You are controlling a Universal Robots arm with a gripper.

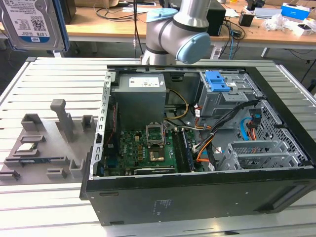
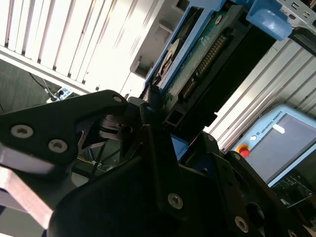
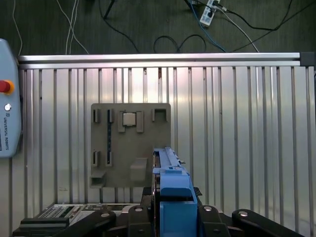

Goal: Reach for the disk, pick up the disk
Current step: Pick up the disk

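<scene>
My pincer point(image 3: 171, 210) clamped on disk point(image 3: 170, 177) (blue bracket edge between fingers); disk held aloft over grey fixture plate point(image 3: 131, 143) on slatted table point(image 3: 237, 123), beside open computer case point(image 1: 197, 207).

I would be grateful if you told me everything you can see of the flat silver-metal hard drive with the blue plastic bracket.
The disk is a flat rectangular silver-metal hard drive with a white-and-blue label on one face and a blue plastic bracket along its edges. In the second wrist view the other face shows a green circuit board with a row of connector pins. It hangs on edge, clamped in the black gripper, above the grey fixture plate on the slatted aluminium table.
</scene>
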